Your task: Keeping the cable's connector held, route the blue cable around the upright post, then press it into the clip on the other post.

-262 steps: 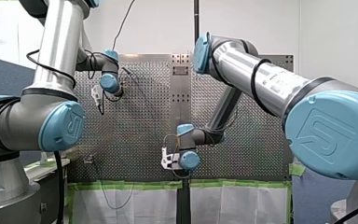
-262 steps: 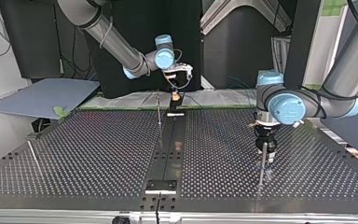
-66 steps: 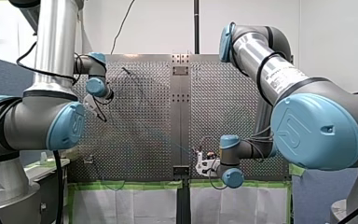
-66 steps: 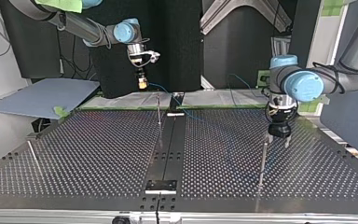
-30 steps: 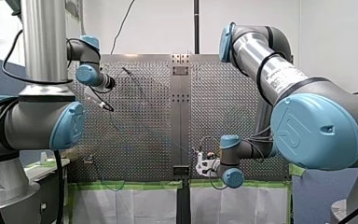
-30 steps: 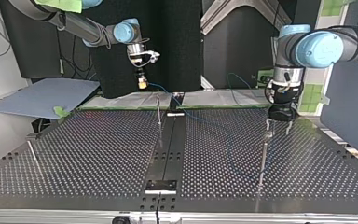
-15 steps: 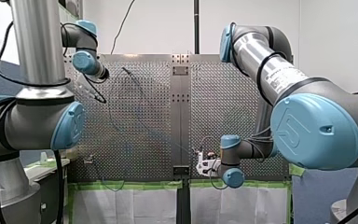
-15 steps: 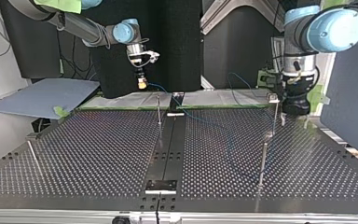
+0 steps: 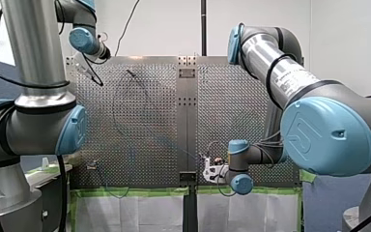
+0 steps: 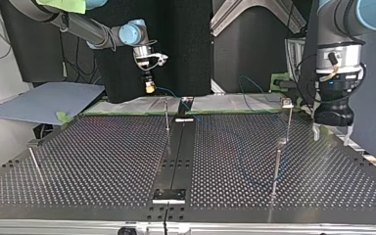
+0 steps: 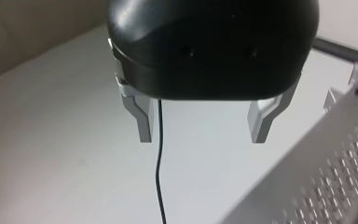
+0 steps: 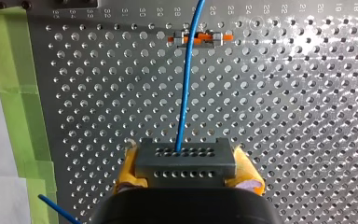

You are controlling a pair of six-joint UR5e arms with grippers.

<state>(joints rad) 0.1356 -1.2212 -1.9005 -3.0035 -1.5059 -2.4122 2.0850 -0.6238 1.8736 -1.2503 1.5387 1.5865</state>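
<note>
Evidently the task stands at its second half. My right hand (image 10: 149,87), at about 10 o'clock in the top view, is clamped with its yellow pads on the dark perforated connector (image 12: 185,161). The blue cable (image 12: 182,102) leaves that block straight ahead and crosses a small orange-and-metal fitting (image 12: 200,37); whether it sits in the fitting I cannot tell. The cable then shows only faintly over the tabletop (image 10: 103,161) toward 4 o'clock, where it seems to bend round the foot of the upright post (image 10: 276,166). The other post carries the clip (image 10: 287,102) at its head, just left of the centre seam; it is that orange-and-metal fitting. My left hand (image 10: 331,136) hangs at the 3 o'clock edge, its metal fingers (image 11: 142,116) spread wide and gripping nothing; a thin dark wire (image 11: 159,154) dangles close by one of them. I judge the pressing-in not yet done. The next move calls for the left hand to come in to the head of the upright post that the cable bends round, while the right holds the connector. As for writing, engraved numbers (image 12: 248,8) run along the plate's border, with 24, 23, 22 and 21 legible. The label (image 9: 290,79) on the right arm's tube, at 2 o'clock in the front view, is too small to read.
</note>
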